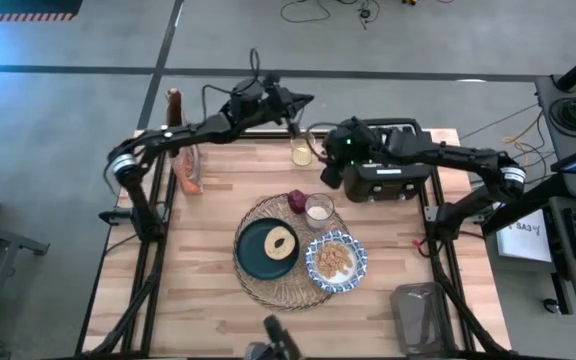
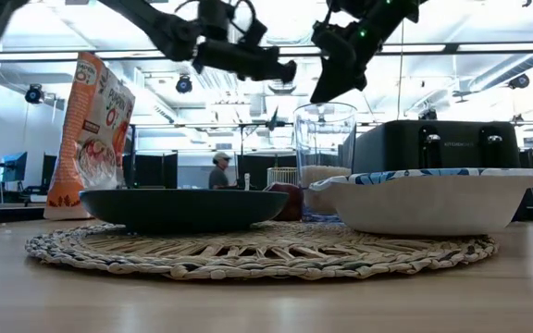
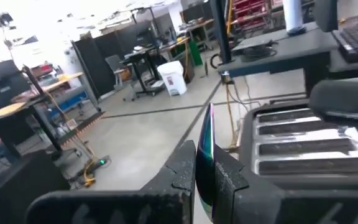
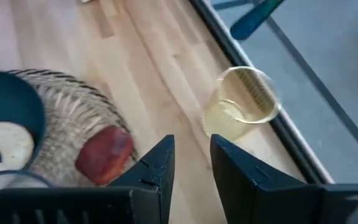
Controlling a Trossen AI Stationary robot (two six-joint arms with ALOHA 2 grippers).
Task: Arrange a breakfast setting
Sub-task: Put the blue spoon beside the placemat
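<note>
On the round woven placemat sit a teal plate (bread ring atop), patterned bowl, glass; right pincer seemingly released.

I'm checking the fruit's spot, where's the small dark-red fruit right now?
In the high view, the small dark-red fruit sits on the placemat's far edge, beside the glass.

The worktop was pale planked wood with a smooth, faintly satin finish. The placemat was coarse woven wicker, rough and matt. The dark teal plate looked like glazed ceramic with a soft sheen, and the patterned bowl was glossy glazed ware. The glass was clear and smooth. The bread ring had a dry, toasted, matt crust. The toaster was black with a dull gloss. The cereal bag was shiny printed film.
</note>
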